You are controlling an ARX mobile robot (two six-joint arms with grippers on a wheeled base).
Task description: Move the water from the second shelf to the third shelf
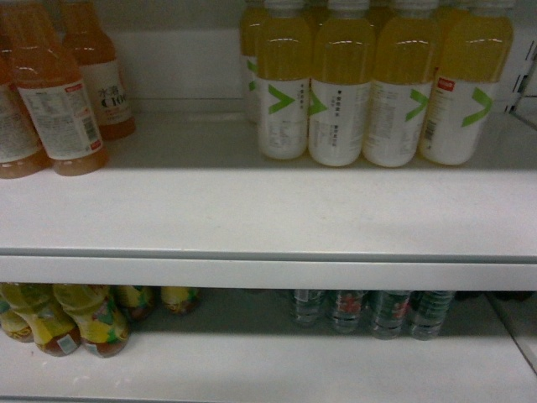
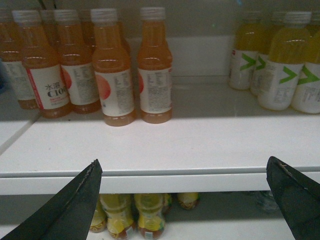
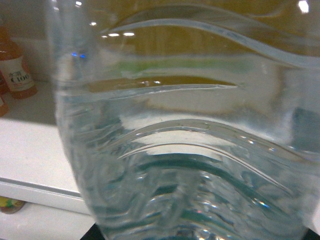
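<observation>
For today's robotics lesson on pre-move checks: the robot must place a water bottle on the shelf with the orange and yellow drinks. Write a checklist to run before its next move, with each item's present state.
1. Water bottle close at the right wrist camera: ok, it fills that view.
2. Right gripper's hold on it: cannot tell, fingers hidden.
3. Bare landing spot on the shelf in front of the yellow drinks: ok.
4. Left gripper empty, jaws wide apart: ok.
5. Orange drinks upright, out of the way: ok.
6. Bottle's height against the shelf edge: cannot tell.
</observation>
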